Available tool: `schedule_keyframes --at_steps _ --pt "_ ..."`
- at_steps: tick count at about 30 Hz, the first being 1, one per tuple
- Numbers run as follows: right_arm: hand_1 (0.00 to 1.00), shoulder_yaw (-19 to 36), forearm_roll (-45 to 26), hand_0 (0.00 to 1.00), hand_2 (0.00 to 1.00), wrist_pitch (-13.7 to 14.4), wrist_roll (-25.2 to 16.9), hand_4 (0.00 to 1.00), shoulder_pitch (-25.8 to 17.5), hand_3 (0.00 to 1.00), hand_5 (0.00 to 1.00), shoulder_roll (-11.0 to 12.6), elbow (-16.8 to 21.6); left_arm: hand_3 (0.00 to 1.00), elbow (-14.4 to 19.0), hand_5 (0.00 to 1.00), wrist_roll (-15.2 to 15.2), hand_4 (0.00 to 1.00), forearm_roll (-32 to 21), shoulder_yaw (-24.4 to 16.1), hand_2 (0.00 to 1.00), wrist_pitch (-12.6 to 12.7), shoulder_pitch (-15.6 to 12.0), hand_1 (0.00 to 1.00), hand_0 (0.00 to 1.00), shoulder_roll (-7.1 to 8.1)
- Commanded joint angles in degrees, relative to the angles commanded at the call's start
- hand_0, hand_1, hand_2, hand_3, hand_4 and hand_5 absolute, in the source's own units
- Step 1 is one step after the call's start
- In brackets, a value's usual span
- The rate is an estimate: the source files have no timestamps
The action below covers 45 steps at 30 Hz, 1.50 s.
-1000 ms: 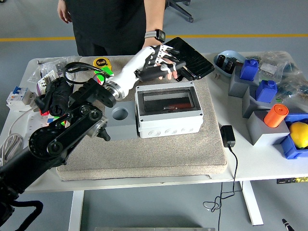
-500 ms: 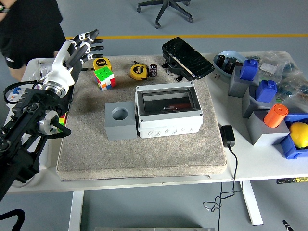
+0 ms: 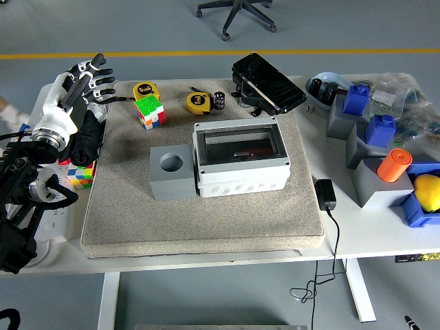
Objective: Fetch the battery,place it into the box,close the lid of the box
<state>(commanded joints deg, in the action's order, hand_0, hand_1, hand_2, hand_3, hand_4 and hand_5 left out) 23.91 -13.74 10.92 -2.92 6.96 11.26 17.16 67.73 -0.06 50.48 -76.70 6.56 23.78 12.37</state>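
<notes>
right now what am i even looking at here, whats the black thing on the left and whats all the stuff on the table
The picture is taken from a camera high on a humanoid robot, looking down over its white table. The black thing at the left is the robot's left arm, ending in a five-fingered left hand that is spread open and holds nothing. Its right arm is out of view.

On the beige mat sits a grey box with its clear lid shut, and beside it a grey block with a round hole. Behind them lie a colour cube, two yellow tape measures and a small black battery. Blue and grey holders and an orange cylinder crowd the right side.
</notes>
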Motion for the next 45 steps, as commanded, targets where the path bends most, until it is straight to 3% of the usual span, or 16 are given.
schedule_keyframes --at_steps 45 --pt "0.651 1.0 0.3 0.716 0.638 0.0 -0.1 0.981 0.5 0.581 0.598 -0.3 -0.1 0.600 1.3 0.500 1.7 0.993 1.1 -2.2 0.552 -0.7 -0.3 0.533 0.402 -0.50"
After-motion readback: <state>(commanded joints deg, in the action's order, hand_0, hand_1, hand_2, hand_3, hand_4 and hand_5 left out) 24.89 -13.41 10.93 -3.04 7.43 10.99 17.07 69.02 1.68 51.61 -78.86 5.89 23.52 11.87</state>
